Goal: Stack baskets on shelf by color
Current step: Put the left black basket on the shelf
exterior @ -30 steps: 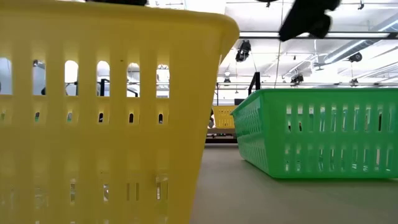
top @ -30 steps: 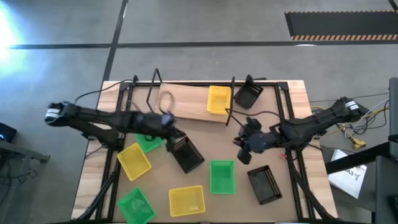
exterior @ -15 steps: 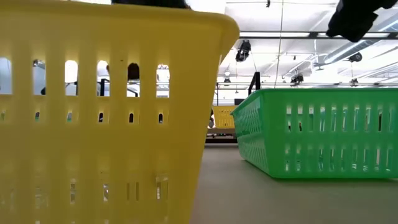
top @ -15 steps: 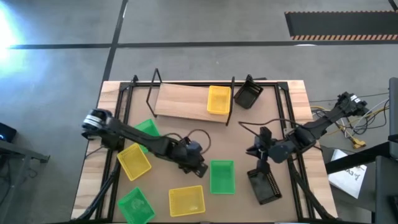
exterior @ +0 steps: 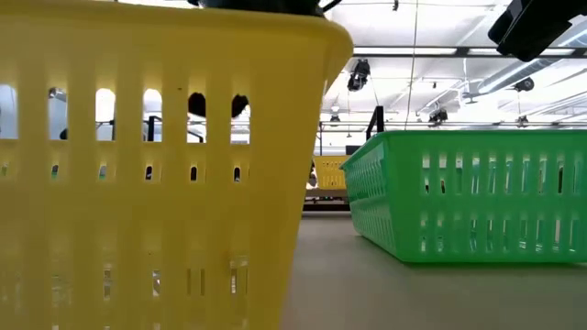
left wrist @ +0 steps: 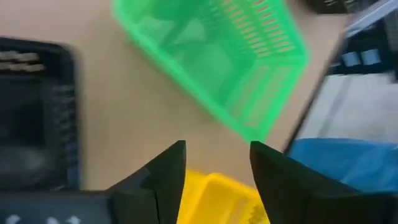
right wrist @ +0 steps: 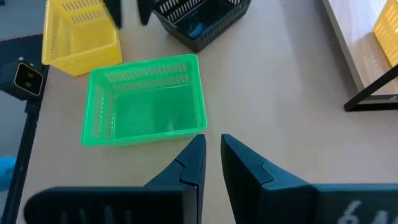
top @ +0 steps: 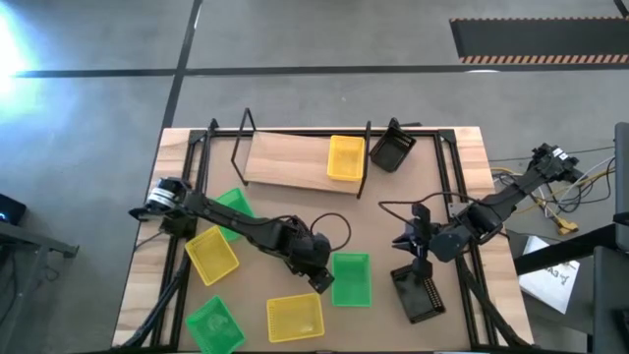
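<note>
At the front right, the right gripper [right wrist: 212,140] is held above the table, behind and left of the front black basket [top: 421,293]; its fingers stand narrowly apart, with nothing between them. At mid-table, the left gripper [left wrist: 217,149] has just been opened above the table, empty, near the black basket [right wrist: 199,18] beside the green basket [top: 351,278]. At the far edge, the shelf [top: 290,162] is loaded with one yellow basket [top: 345,157] only. No black stack is judged started.

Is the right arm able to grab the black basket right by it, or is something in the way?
Probably yes. The right gripper hangs above the table, behind and left of the black basket at the table's near right, fingers slightly parted, and nothing lies between them. The green basket sits clear beside it.
</note>
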